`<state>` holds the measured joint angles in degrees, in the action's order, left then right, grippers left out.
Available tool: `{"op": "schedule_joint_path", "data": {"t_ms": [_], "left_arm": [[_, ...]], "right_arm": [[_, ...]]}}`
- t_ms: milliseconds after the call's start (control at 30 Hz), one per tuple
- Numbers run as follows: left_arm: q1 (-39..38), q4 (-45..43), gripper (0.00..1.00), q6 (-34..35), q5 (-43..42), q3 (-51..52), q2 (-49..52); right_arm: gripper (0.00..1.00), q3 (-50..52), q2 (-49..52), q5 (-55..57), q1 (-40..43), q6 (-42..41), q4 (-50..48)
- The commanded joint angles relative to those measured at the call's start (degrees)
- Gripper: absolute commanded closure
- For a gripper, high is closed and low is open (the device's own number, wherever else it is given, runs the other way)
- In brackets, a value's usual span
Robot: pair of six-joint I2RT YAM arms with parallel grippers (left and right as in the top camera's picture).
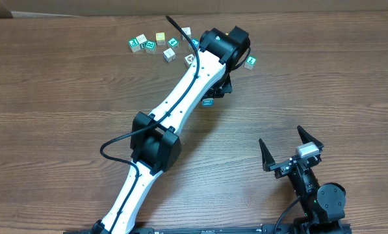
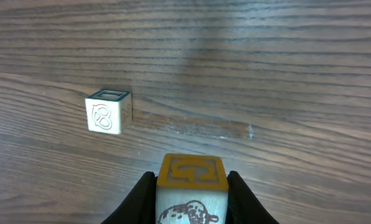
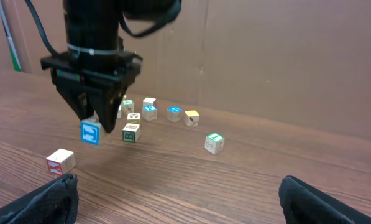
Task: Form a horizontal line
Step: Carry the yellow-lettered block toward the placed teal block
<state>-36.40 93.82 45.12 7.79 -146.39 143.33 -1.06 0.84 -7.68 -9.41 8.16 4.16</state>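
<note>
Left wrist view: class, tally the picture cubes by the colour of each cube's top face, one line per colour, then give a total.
orange-topped cube: 1
teal-topped cube: 1
Total: 2

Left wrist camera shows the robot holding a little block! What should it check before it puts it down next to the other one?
1. Grip: left gripper clamps the orange-topped cube from both sides. Ok.
2. Neighbour: teal-topped cube sits free on the table. Ok.
3. Line-up: held cube is apart from it, bare wood between. Not ok.
4. Held cube's height above the table: still high. Not ok.
5. Right gripper open, far off to the side. Ok.
</note>
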Motion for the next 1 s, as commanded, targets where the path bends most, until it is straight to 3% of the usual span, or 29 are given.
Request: {"op": "schedule_joint_path", "data": {"t_ms": [0,633,967], "left_arm": [[-0.20,-0.07,0.96,1.66,1.25,0.11,1.14],[-0.42,-2.25,0.96,2.95,1.64,0.63,5.66],[-0.33,-5.92,0.96,2.93,1.66,6.25,5.66]], "right_arm": [[0.00,0.61,-0.68,-0.11,-0.28,0.02,-0.17],[0.00,0.61,-0.68,-0.11,-0.28,0.02,-0.17],[0.00,0.61,-0.68,-0.11,-0.28,0.02,-0.17]]}}
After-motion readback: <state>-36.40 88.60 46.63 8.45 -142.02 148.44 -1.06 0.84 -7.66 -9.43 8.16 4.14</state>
